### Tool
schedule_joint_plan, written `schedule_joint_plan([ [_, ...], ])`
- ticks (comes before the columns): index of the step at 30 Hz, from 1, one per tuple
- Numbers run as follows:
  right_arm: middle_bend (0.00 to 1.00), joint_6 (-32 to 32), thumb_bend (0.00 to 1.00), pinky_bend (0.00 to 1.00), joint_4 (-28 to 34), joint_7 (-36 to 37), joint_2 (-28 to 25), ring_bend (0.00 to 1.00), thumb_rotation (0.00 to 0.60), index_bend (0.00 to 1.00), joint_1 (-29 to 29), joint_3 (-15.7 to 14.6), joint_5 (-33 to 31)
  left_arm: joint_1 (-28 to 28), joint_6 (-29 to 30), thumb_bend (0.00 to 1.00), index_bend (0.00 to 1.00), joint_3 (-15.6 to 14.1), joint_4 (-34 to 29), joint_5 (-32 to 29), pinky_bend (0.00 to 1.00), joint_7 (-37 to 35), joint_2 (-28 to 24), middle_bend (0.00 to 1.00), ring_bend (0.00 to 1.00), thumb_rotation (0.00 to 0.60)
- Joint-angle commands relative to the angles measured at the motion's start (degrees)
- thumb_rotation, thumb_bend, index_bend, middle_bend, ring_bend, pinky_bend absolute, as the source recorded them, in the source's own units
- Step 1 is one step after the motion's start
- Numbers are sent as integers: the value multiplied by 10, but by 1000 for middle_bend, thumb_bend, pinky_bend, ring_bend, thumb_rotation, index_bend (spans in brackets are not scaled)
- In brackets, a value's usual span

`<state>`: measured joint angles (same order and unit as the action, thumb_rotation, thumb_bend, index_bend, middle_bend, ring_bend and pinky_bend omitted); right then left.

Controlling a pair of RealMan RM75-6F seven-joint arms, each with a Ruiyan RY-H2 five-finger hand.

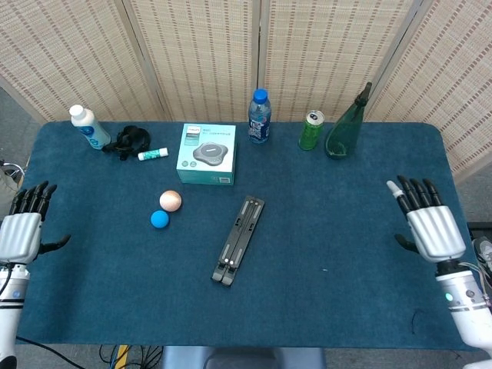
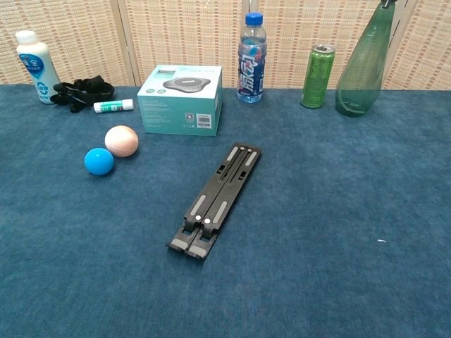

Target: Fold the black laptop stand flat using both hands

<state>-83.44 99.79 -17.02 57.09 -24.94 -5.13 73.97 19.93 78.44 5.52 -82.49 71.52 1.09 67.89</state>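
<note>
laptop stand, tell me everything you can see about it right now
The laptop stand is black, looks like metal or hard plastic, and lies folded flat on the blue table: two slim bars closed side by side, with small pale pads near the end closer to the robot. It runs diagonally, its far end pointing between the water bottle and the green can. Nothing touches it but the table; both hands are far off at the table's edges.

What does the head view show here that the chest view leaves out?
Only the head view shows the left hand and right hand, both open and empty at the table's side edges. The chest view adds nothing of its own. Both share the laptop stand lying folded flat, the blue ball, the peach ball and the teal box.
</note>
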Motion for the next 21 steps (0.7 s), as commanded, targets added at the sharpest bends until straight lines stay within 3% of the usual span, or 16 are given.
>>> schedule_joint_plan([
  [1,0,-36,105,0,6,-2,-10,0,600,0,42,-4,2,-23,32,146,0,-2,-26,0,0,26,-9,0,0,600],
  [10,0,-91,105,0,-3,40,-5,0,600,0,133,-1,-8,-77,83,147,0,-26,-83,24,0,66,-19,0,0,600],
  [21,0,-104,106,0,-11,35,8,0,600,0,173,11,30,-96,95,146,0,-28,-110,56,0,79,-26,0,0,600],
])
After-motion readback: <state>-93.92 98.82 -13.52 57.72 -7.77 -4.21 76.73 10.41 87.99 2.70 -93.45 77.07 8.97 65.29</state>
